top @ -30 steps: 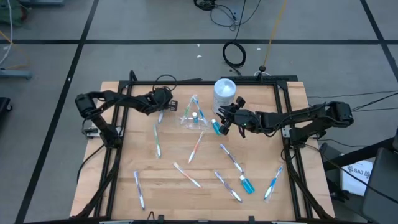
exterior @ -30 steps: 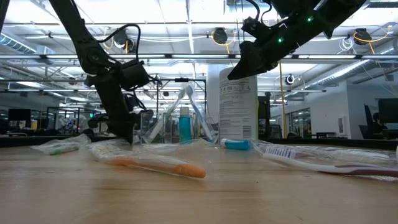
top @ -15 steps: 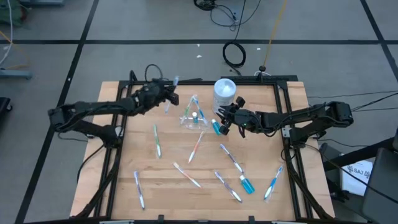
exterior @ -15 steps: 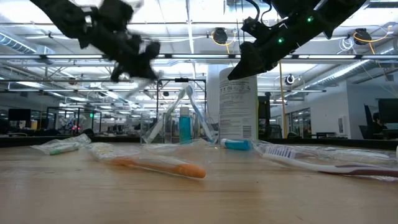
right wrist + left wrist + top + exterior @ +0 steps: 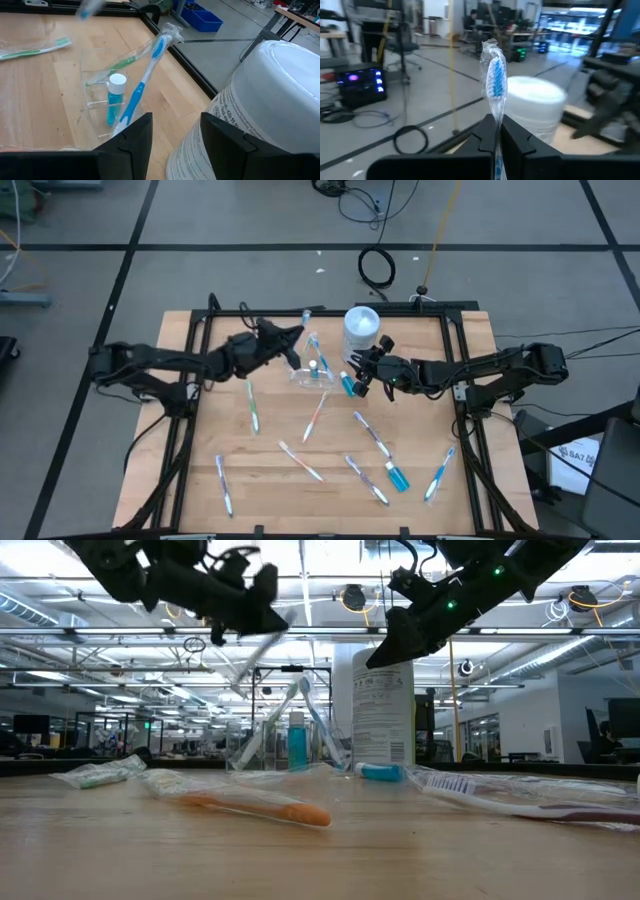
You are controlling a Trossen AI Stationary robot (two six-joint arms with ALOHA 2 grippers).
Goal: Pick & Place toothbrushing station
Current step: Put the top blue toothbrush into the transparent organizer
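above the clear cup (image 5: 312, 370), left fingers (image 5: 291, 337) now nearer, gripping wrapped toothbrush (image 5: 495, 85), right fingers (image 5: 358, 372) apart, unmoved

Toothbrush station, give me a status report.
Left gripper shut on wrapped toothbrush, raised near clear cup. Right gripper open, hovering beside white canister. Nothing blocking the cup.

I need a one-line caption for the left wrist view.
Left gripper holds a wrapped blue toothbrush upright before the white canister.
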